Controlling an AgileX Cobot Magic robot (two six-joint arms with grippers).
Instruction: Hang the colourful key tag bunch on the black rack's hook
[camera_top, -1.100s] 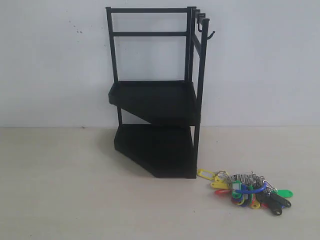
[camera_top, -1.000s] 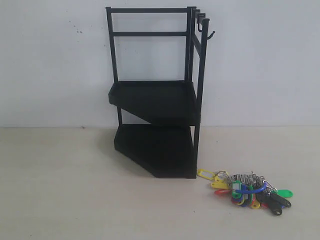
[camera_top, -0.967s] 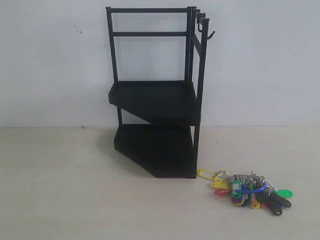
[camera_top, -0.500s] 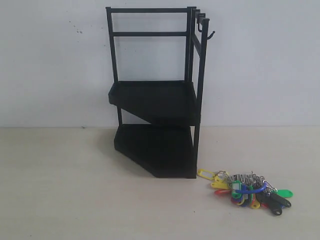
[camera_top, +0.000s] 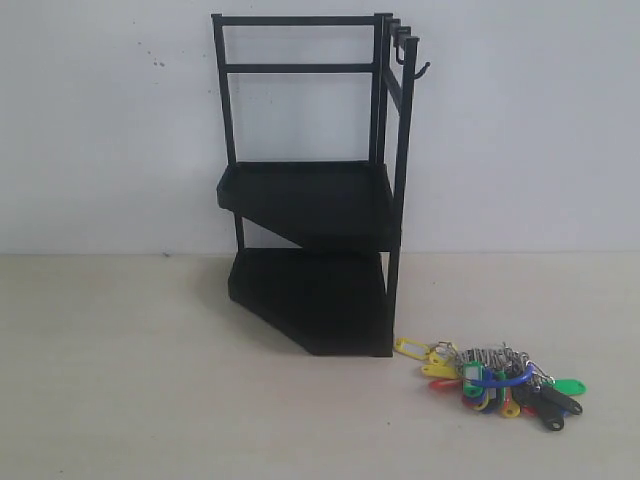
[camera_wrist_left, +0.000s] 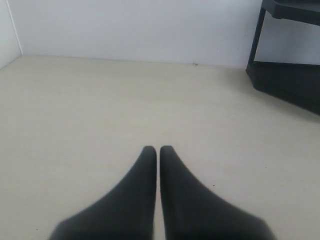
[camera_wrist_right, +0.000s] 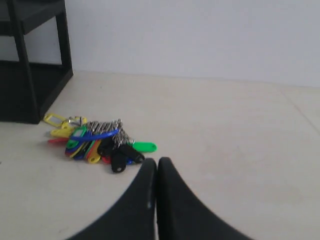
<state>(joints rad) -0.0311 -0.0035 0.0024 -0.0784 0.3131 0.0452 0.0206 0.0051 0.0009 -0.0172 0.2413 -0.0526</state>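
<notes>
Pale worktop (camera_top: 120, 390), left end effector (camera_wrist_left: 158, 149) and right end effector (camera_wrist_right: 157, 161) closed, empty, plastic key tags (camera_top: 495, 385) beside angular black metal rack (camera_top: 310, 200).

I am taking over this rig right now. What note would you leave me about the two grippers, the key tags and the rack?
Left gripper: shut, empty, over the table; its camera does not show the bunch.
Right gripper: shut, empty, over the table, well away from the colourful key tag bunch.
The bunch lies on the table, beside the foot of the black rack on the right of the exterior view. The hook at the rack's top carries nothing.
Done: nothing yet.
Left: open the right gripper, grasp the bunch, lift it and hang it on the hook.
</notes>
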